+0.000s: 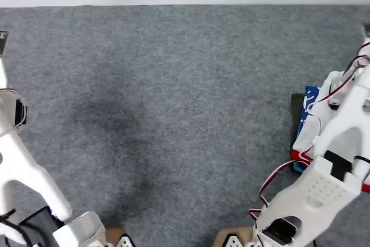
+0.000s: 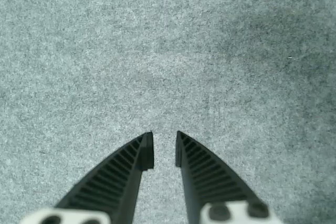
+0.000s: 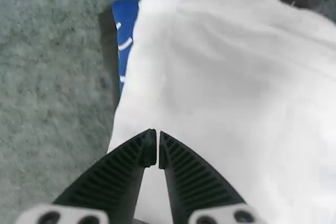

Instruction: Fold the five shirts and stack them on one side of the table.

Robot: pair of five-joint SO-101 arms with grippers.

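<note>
Already done: folded shirts piled in a stack (image 1: 304, 137) at the right side of the worktop (image 1: 173, 85); judged from that, most or all of the folding finished.
Layers seen: white shirt (image 3: 226, 77) on top, blue shirt (image 3: 126, 35) directly under it, a red edge (image 1: 302, 156) lower down, a dark edge (image 1: 296, 114) peeping out toward the middle of the worktop.
Count: four colours told apart; a fifth shirt not to be made out, with much of the stack covered by the right arm (image 1: 324, 183).
Left to do: probably little, perhaps only squaring the pile and confirming the fifth shirt.
Long axis: running from the near edge toward the far edge, along the worktop's right side, as judged from the high view.
Heading: collar end and hem end impossible to tell apart.
Right fingers (image 3: 148, 148): just above the white shirt, tips together but for a hairline gap, clamped on nothing.
Left fingers (image 2: 145, 153): over bare grey worktop, well apart from the stack, tips a little apart, holding nothing.
</note>
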